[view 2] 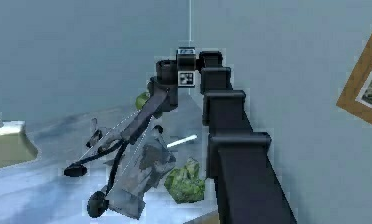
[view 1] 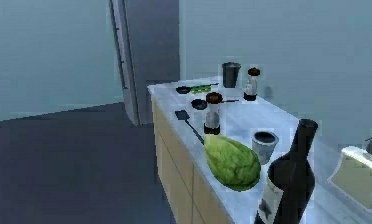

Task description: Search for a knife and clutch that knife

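Nearest, the arm (view 2: 239,165) climbs as a dark bar to its white markers. From there the gripper (view 2: 89,187) slants down-left over the countertop (view 2: 59,132); I cannot tell whether its fingers grip anything. A thin pale sliver (view 2: 184,142), possibly the knife, lies beside it. Ahead, the counter's left edge borders open floor (view 1: 64,160), with the fridge (view 1: 144,45) beyond.
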